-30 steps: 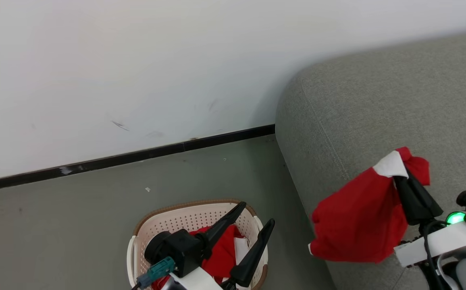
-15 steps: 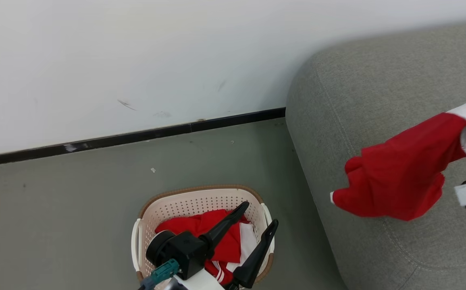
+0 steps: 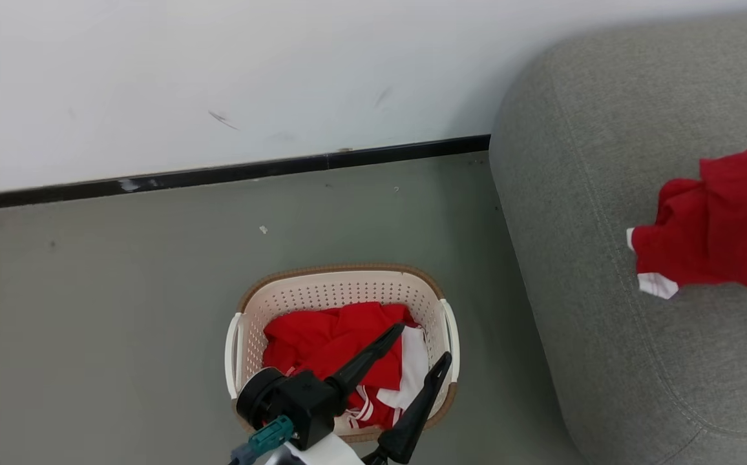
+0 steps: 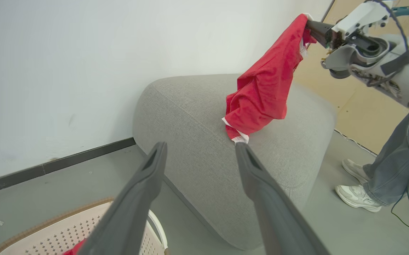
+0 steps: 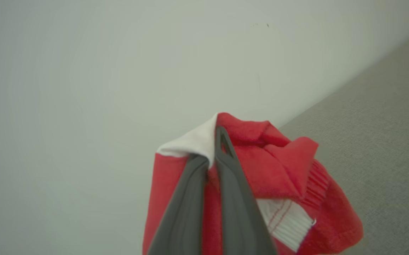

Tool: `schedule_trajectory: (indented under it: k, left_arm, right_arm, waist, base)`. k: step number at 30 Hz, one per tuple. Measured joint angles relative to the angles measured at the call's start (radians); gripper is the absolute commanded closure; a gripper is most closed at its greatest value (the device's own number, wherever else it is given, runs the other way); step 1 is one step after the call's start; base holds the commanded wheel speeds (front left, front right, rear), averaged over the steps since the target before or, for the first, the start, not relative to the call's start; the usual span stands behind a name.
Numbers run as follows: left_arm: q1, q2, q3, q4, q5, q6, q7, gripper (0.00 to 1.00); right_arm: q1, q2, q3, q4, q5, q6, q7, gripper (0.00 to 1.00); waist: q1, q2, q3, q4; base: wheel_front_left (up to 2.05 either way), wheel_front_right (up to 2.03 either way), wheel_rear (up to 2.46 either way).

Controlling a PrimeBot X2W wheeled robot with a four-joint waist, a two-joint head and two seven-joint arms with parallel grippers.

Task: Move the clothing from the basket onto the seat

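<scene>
Fingers of the right gripper [image 5: 218,141] pinch one red garment [image 4: 261,92] above the sofa [image 3: 606,323], unreleased; more clothing [image 3: 328,336] lies in the basket [image 3: 341,268] by the left gripper [image 3: 422,342], fingers spread.

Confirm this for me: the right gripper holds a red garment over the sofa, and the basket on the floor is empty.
Wrong on the basket: it is not empty. The head view shows red and white clothing lying in it. The rest stands: the right gripper holds a red garment over the sofa.
</scene>
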Motion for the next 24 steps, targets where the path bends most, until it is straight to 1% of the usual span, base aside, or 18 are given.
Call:
schedule_trajectory:
  k: [4, 5, 15, 17, 24]
  left_arm:
    - [-0.001, 0.001, -0.005, -0.008, 0.005, 0.001, 0.001, 0.0]
    - [-0.001, 0.001, -0.005, -0.008, 0.005, 0.001, 0.001, 0.0]
    - [-0.005, 0.006, -0.009, -0.045, 0.036, 0.018, 0.022, 0.0]
    - [-0.005, 0.008, -0.009, -0.058, 0.039, 0.027, 0.022, 0.0]
    - [-0.011, 0.01, -0.008, -0.078, 0.049, 0.036, 0.026, 0.0]
  right_arm:
    - [-0.089, -0.026, -0.036, 0.056, -0.007, 0.0, 0.023, 1.0]
    - [-0.089, -0.026, -0.036, 0.056, -0.007, 0.0, 0.023, 1.0]
    - [-0.292, -0.091, -0.144, 0.191, -0.009, 0.0, 0.048, 1.0]
    - [-0.339, -0.093, -0.181, 0.233, -0.009, 0.0, 0.048, 1.0]
    - [-0.444, -0.098, -0.227, 0.315, -0.006, 0.0, 0.049, 1.0]
  waist:
    - [0.0, 0.0, 0.029, 0.016]
    - [0.0, 0.0, 0.029, 0.016]
    - [0.0, 0.0, 0.107, 0.059]
    - [0.0, 0.0, 0.131, 0.072]
    - [0.0, 0.0, 0.188, 0.102]
  base:
    - [0.0, 0.0, 0.0]
    - [0.0, 0.0, 0.0]
    - [0.0, 0.0, 0.0]
    - [0.0, 0.0, 0.0]
    - [0.0, 0.0, 0.0]
